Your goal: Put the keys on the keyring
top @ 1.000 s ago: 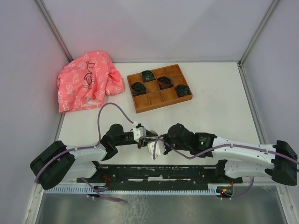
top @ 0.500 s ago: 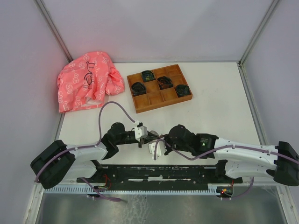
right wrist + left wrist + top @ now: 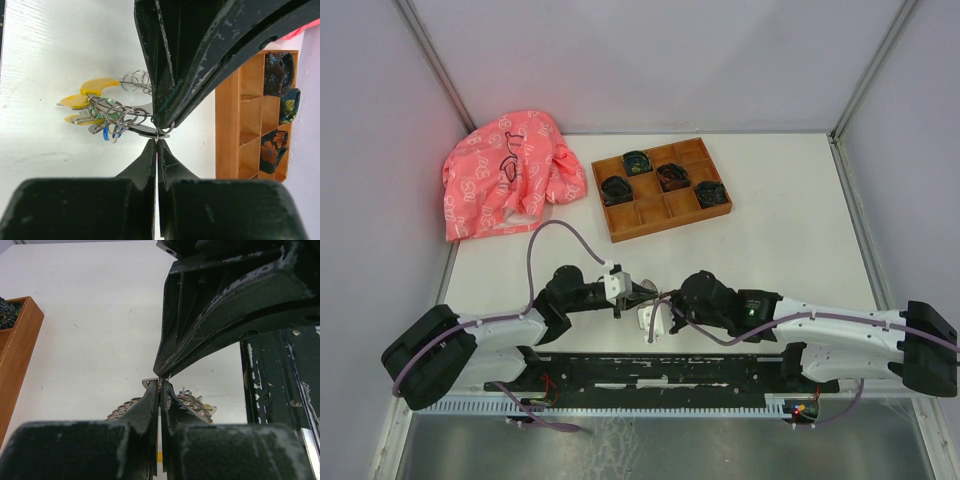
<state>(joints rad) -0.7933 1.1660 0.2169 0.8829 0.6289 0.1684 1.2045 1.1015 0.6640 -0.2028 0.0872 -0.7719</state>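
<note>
While my two arms are meeting low over the white table (image 3: 780,220), well short of the wooden tray (image 3: 662,188), I am pressing both claws tip to tip at one spot. My left gripper (image 3: 160,390) is closing flat, its fingers showing no gap, and my right gripper (image 3: 156,145) is doing the same just opposite. The keyring (image 3: 112,117) is hanging above the table as a tangle of wire loops, trailing sideways from that meeting point on the side away from the tray, its length running across my fingers rather than along them. Both claws are sitting equally near it. A small loop and a flat metal sliver are showing at the pinch; which claw is gripping them I cannot tell. A yellow tag (image 3: 97,85) and the blue key head (image 3: 106,134) are resting within the tangle.
</note>
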